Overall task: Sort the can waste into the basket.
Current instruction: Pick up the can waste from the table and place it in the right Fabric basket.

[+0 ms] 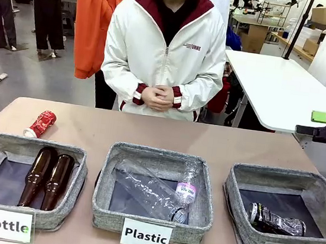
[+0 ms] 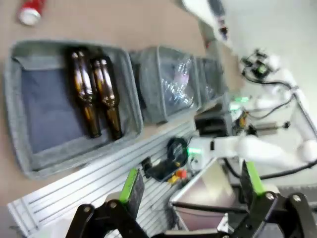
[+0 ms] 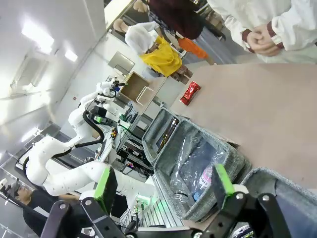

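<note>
Left pincer (image 2: pixel 190 178) and right pincer (image 3: pixel 162 176) both spread wide, gripping nothing; crumpled black metal can (image 1: pixel 276 220), silver-topped, lies on dark floor of grey woven-fabric rectangular basket (image 1: pixel 240 180) carded "Can"; dented red metal can (image 1: pixel 42 124) lies on tan surface (image 1: pixel 208 139) behind "Bottle" basket (image 1: pixel 29 142).
</note>
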